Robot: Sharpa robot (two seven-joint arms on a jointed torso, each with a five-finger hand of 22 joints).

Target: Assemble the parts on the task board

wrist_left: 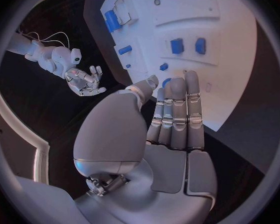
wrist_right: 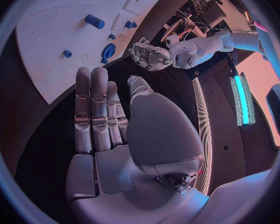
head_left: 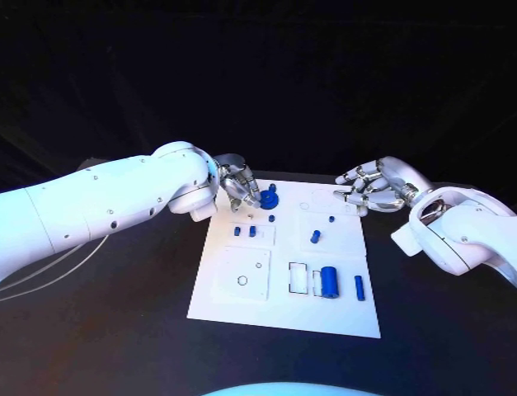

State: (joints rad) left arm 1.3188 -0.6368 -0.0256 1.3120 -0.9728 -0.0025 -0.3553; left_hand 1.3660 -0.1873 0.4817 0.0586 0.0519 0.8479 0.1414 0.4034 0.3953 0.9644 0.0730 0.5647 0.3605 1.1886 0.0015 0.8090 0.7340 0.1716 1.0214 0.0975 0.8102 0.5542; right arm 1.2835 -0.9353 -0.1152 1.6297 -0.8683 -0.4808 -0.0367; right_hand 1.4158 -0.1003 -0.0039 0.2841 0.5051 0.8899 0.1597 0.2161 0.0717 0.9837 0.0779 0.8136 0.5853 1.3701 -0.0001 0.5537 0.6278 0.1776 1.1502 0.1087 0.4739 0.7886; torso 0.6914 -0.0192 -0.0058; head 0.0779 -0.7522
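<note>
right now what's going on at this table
A two-armed robot is at a white task board carrying small blue parts. Neither hand holds anything. The left hand hovers at the board's far left corner beside a round blue part; the right hand waits open at the far right corner.

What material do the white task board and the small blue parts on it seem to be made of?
The task board looks like matte white plastic or painted sheet: flat, thin, with an even, dull surface. The blue parts, such as the large cylinder, look like moulded or printed plastic: uniform colour with a slight sheen. The pictures cannot confirm either.
</note>
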